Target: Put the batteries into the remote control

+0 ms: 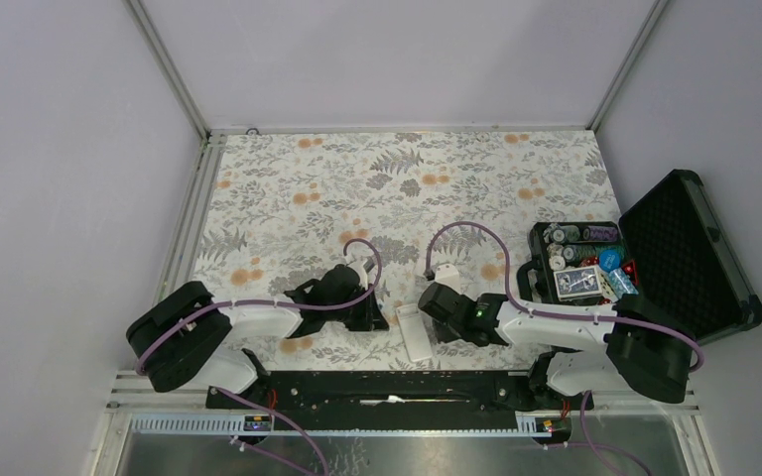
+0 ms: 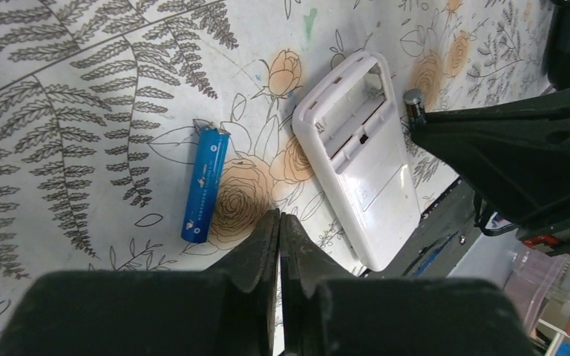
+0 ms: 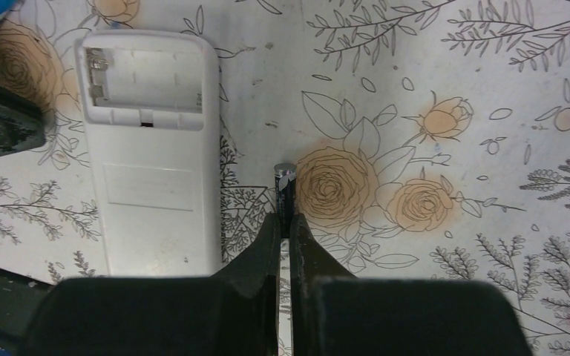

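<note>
remote control (image 2: pixel 360 159) lying back-up on the floral table (image 2: pixel 82 74), battery bay uncovered, right fingers (image 3: pixel 267 245) pinching 1 battery (image 3: pixel 285 193) just beside it, left fingers (image 2: pixel 263 245) clenched on nothing, second battery (image 2: pixel 205 184) lying loose nearby

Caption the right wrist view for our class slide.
The right gripper holds a battery beside the remote control, its bay empty.

Faint pale print along the loose blue battery (image 2: pixel 204 184), too small to read from here, no other lettering legible
</note>
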You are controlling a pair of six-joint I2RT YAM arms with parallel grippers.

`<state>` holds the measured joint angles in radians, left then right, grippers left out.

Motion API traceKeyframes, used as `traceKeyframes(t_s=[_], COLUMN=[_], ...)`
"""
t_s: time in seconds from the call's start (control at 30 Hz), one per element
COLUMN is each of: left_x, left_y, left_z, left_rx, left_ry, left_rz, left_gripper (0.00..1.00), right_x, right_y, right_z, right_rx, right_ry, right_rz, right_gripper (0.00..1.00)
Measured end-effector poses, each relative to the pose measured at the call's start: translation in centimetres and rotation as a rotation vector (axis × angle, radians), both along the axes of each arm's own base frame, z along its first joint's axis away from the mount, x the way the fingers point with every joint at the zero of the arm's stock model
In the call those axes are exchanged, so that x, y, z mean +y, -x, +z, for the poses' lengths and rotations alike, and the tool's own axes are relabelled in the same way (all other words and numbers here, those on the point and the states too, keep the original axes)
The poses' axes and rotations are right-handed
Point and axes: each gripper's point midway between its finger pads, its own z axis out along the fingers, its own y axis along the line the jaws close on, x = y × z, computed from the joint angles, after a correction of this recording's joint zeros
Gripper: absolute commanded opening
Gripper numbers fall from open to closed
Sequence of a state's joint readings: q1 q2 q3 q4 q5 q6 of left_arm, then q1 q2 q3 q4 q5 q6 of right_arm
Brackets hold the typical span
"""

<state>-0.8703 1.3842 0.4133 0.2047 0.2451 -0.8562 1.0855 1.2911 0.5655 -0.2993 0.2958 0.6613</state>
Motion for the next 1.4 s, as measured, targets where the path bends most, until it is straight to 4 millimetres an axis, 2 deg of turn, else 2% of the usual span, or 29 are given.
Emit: traceKeyframes(t_s=[0.43, 0.7, 1.0, 1.23, 1.4], left_x=[0.1, 0.2, 0.3, 0.3, 0.3], left_y=[-1.2, -1.5, -1.6, -1.6, -1.8], left_z=[-0.2, -0.2, -0.2, -0.2, 0.3], left_rx=[-0.007, -0.011, -0.014, -0.016, -0.029], left_ry=[-0.006, -0.007, -0.007, -0.007, 0.001], left_rz=[0.023, 0.032, 0.031, 0.033, 0.035], left_gripper=[0.03, 0.03, 0.03, 0.05, 0.13], right_x=[3.7, 5.0, 4.9, 2.5, 1.8], right_y=[1.3, 1.9, 2.2, 2.1, 1.3], right_z=[0.1, 0.1, 0.2, 0.3, 1.7], right_rx=[0.013, 0.020, 0.025, -0.006, -0.061], right_ry=[-0.126, -0.170, -0.168, -0.078, -0.028], right_rz=[0.006, 0.005, 0.000, -0.007, 0.025], right_gripper=[0.00, 0.00, 0.00, 0.00, 0.00])
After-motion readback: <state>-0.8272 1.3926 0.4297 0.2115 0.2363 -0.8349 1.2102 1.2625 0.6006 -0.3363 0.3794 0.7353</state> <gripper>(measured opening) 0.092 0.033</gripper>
